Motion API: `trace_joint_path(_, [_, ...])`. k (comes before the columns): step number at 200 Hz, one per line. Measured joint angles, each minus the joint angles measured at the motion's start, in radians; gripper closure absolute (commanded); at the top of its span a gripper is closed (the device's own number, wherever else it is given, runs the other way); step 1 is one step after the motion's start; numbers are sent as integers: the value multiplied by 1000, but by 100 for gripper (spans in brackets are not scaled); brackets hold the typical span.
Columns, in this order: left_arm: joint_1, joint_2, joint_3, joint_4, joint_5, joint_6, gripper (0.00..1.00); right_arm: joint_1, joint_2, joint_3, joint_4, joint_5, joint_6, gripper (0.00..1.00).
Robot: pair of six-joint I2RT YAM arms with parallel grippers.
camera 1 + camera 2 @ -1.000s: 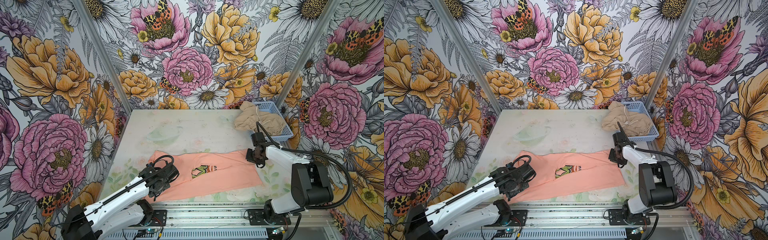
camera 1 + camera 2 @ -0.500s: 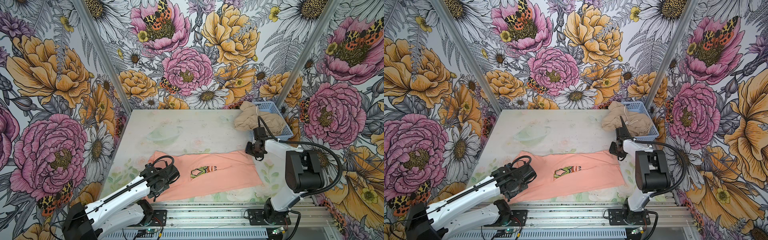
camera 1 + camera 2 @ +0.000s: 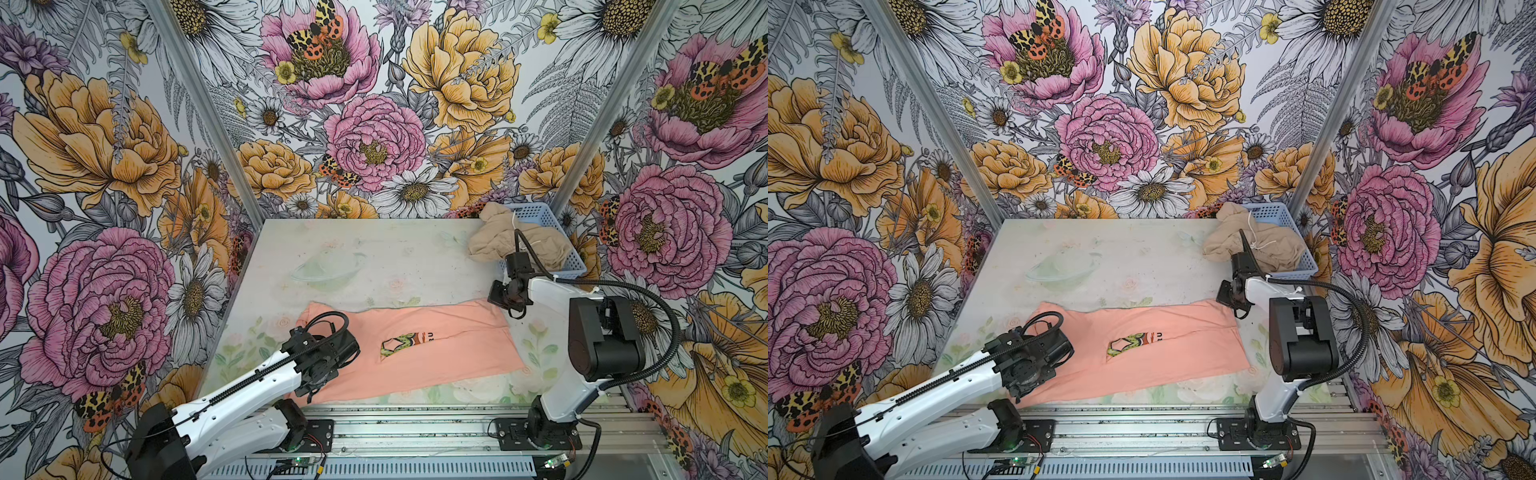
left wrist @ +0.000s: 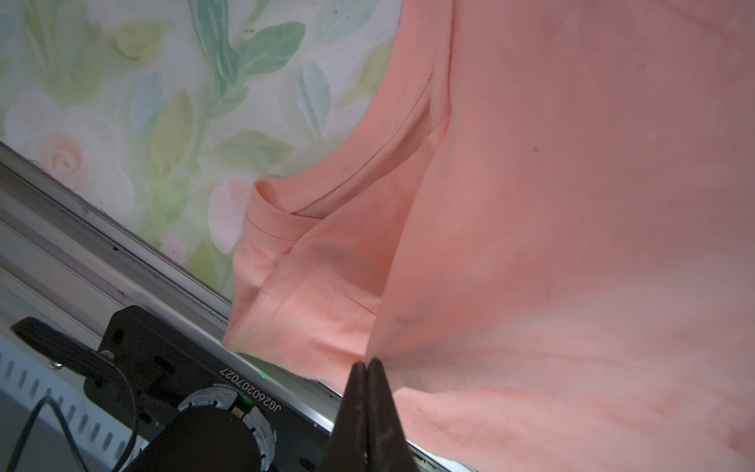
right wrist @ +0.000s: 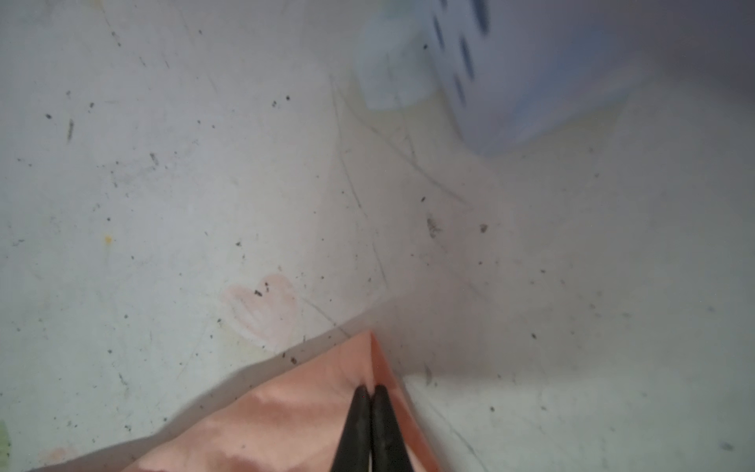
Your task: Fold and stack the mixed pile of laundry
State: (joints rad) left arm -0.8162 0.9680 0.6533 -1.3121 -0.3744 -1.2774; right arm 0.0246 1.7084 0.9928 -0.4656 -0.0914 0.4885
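- Two wrist views alone reveal the grips: the left gripper (image 4: 367, 364) pinches a fold of the peach-pink T-shirt (image 4: 572, 204); the right gripper (image 5: 371, 388) is clamped on its corner.
- In both top views that shirt lies spread along the front edge of the table (image 3: 374, 249), the beige-tan garment (image 3: 494, 245) spilling from the blue basket (image 3: 575, 266) at back right.
- Floral walls (image 3: 374, 124) enclose the pale, speckled table.

Both top views: high up front, looking steeply down, whole table (image 3: 374, 249) in frame, near-identical overlap. Wrist cams sit right on the cloth; both share the T-shirt (image 4: 572, 204), opposite ends.
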Motion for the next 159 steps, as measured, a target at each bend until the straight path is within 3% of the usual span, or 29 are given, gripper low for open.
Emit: trace_joint_path(159, [-77, 48, 3, -27, -11, -31, 100, 1, 66, 112, -3, 19, 0, 100])
